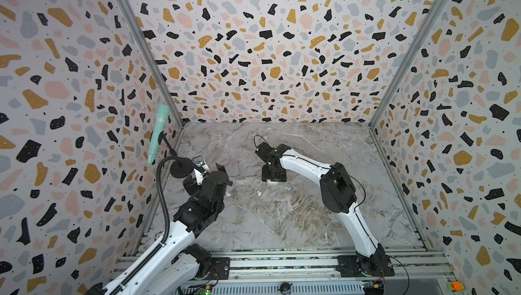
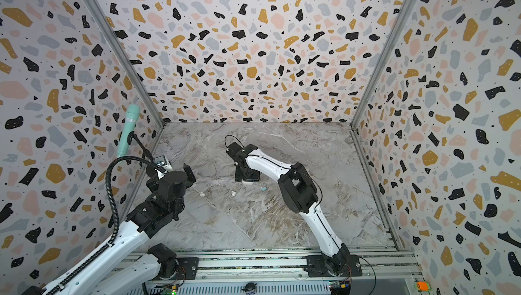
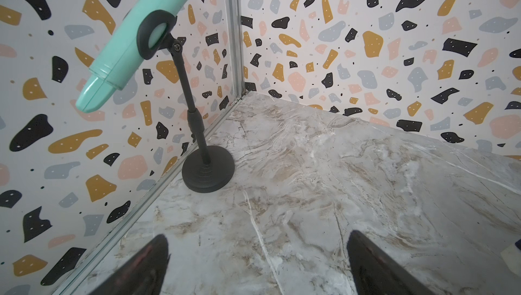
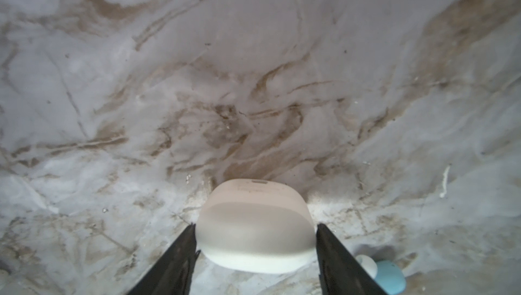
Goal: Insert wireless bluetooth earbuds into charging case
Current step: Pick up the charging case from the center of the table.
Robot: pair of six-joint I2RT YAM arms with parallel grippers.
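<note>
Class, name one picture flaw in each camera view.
In both top views the wide-angle lens splays the wall rails outward. Left wrist view: claw fingers blur at the frame edge; the microphone is sharp. Right wrist view: the white case looks soft and out of focus.

Cut-off "mic" lettering on mint microphone

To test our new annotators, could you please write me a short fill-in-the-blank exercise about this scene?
1. The case between the right hand's fingers is ____ in colour.
2. The left hand is fully ____, holding nothing.
3. The microphone is clipped into a ____ stand.
4. Close beside the case lies a light ____ earbud.
Missing words: white; open; black; blue.
</note>
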